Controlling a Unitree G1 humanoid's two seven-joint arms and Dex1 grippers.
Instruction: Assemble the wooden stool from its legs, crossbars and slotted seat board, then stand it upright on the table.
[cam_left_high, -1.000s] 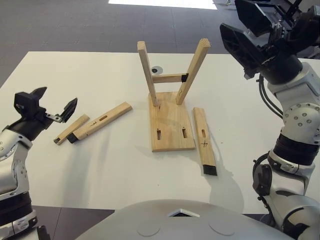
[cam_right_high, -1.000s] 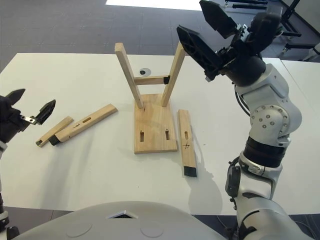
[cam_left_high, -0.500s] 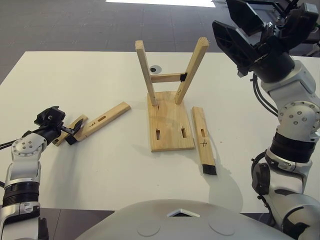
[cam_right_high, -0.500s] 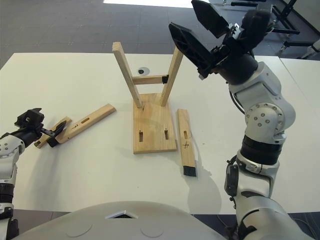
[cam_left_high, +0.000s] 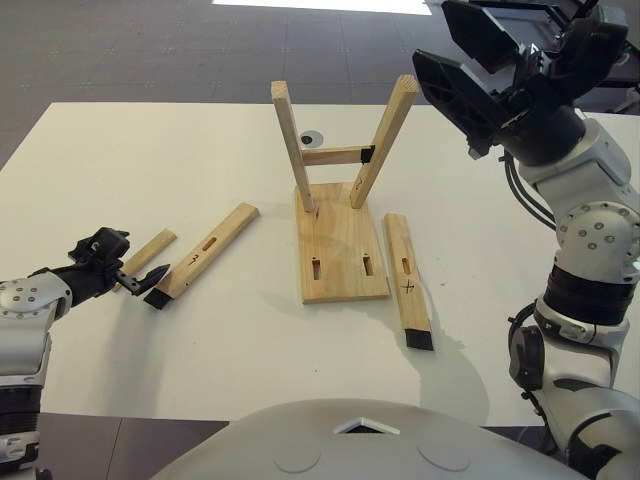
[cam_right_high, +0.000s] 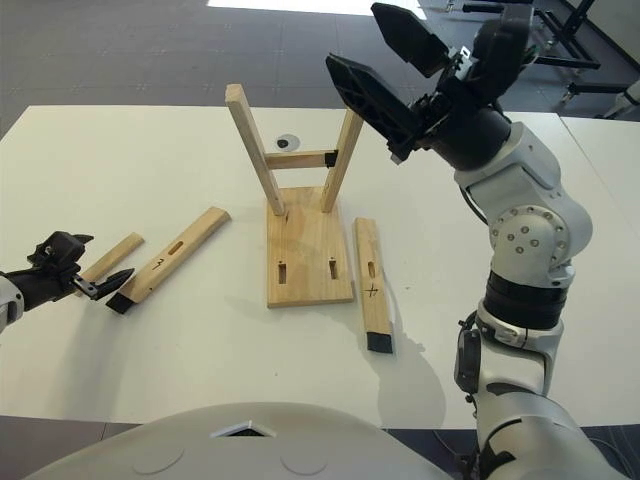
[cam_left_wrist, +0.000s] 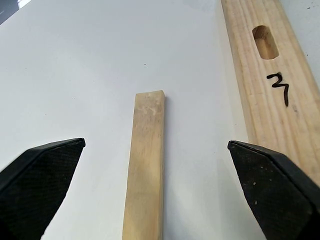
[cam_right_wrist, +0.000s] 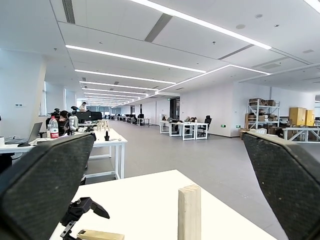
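The board (cam_left_high: 340, 255) lies flat mid-table (cam_left_high: 500, 200), slots up; two legs stand in its far end – one leg (cam_left_high: 293, 145) on the left, another (cam_left_high: 385, 140) on the right, leaning apart at the top; a crossbar (cam_left_high: 335, 156) joins them partway up.

Just right of the board lies a loose leg (cam_left_high: 408, 280), its black end nearest the robot; to the left, apart from the board, a marked leg (cam_left_high: 205, 250) lies at a slant, black end near; beside that, farther left, a short bar (cam_left_high: 152, 250) lies on the table.

The left gripper (cam_left_wrist: 156, 144) sits low over the table at the short bar's near end, fingers spread wide – the bar lies in the gap between them, touching neither, with the marked leg just beyond one finger (cam_left_wrist: 270, 185).

The right gripper (cam_left_high: 432, 38) hangs high above the table, just right of the right standing leg's top; its fingers are wide apart and hold nothing.
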